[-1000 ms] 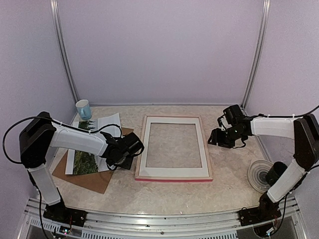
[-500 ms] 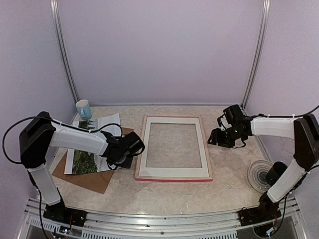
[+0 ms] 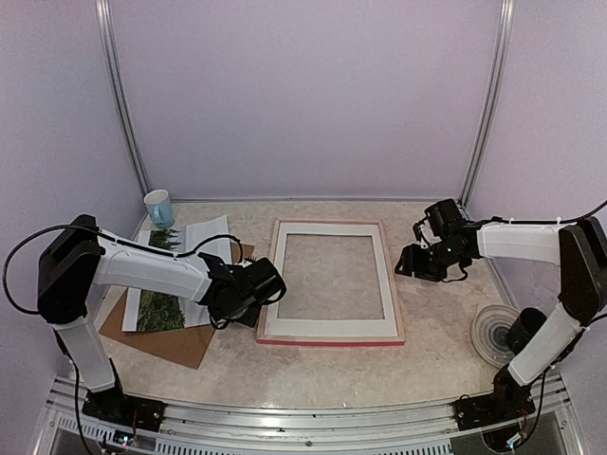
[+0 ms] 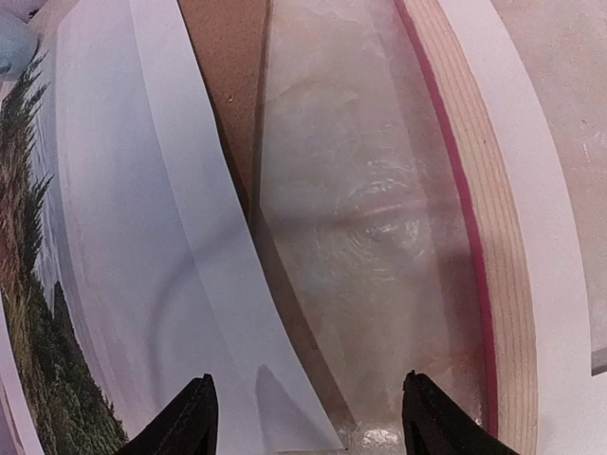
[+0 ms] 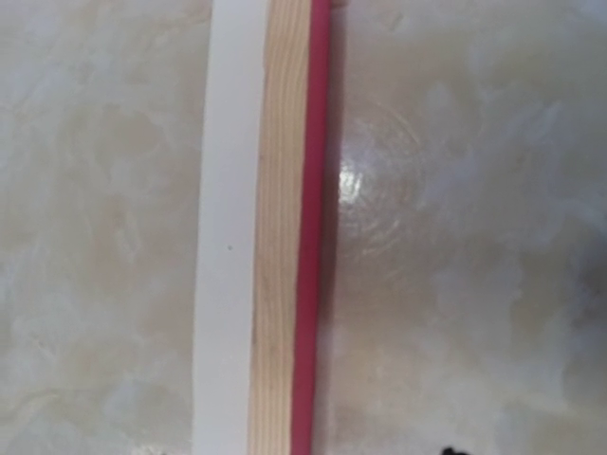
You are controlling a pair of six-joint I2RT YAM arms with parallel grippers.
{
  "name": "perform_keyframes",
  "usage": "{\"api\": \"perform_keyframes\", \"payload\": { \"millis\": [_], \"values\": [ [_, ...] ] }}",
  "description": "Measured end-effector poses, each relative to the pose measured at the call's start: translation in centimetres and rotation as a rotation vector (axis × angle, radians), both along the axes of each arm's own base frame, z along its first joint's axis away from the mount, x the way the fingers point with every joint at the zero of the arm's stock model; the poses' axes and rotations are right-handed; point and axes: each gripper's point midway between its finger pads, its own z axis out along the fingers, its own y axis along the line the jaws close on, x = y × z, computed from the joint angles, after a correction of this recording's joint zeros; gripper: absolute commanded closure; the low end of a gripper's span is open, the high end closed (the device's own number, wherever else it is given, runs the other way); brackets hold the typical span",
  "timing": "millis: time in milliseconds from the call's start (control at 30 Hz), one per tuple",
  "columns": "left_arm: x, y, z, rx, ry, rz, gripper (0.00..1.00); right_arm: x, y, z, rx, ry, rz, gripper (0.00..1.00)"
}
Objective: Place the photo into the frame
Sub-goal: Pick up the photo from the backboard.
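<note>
**Photo not yet picked up; frame lies waiting**

From the overhead camera, the frame (image 3: 327, 329) lies flat in the middle of the table (image 3: 313, 379), its pale side up and a pink strip showing along its near edge. Its opening is bare, with only tabletop showing through. The photo (image 3: 159, 311) lies well left of the frame on a brown board (image 3: 166, 343). The left gripper (image 3: 268, 287) hangs low just beside the frame's left rail. The right gripper (image 3: 410, 262) hovers just off the frame's right rail, and whether its fingers are parted or closed cannot be told here.

From the left wrist camera, the two fingers (image 4: 194, 422) stand wide apart and hold nothing. Below them lie bare tabletop and a corner of the photo. The frame's pink and wooden side runs along the right, and the photo's trees show at the far left.

The right wrist camera looks straight down on the frame's right rail (image 5: 280, 237). Only a dark speck shows at the bottom edge, so the grip stays unknown.

My reading is that the task has barely begun. The photo has yet to be gripped, carried over and laid inside the frame.
</note>
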Motion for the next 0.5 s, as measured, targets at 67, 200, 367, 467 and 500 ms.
{"api": "perform_keyframes", "payload": {
  "millis": [67,200,367,467,500],
  "values": [
    [-0.6,-0.5,0.0,0.016,-0.005,-0.021,0.34,0.0,0.0,0.0,0.002,0.0,0.001,0.39],
    [-1.6,-0.6,-0.5,0.059,-0.002,-0.036,0.34,0.0,0.1,0.0,0.005,-0.002,0.003,0.39],
    [-2.0,0.3,-1.3,0.125,0.001,-0.021,0.35,-0.1,0.2,-0.1,0.01,0.001,0.006,0.39],
    [-2.0,0.8,-1.5,0.153,-0.007,-0.011,0.36,-0.1,0.2,-0.1,0.015,0.0,0.009,0.39],
    [-2.0,0.9,-1.5,0.158,-0.01,-0.008,0.37,-0.2,0.3,-0.2,0.015,0.002,0.01,0.39]
  ]
}}
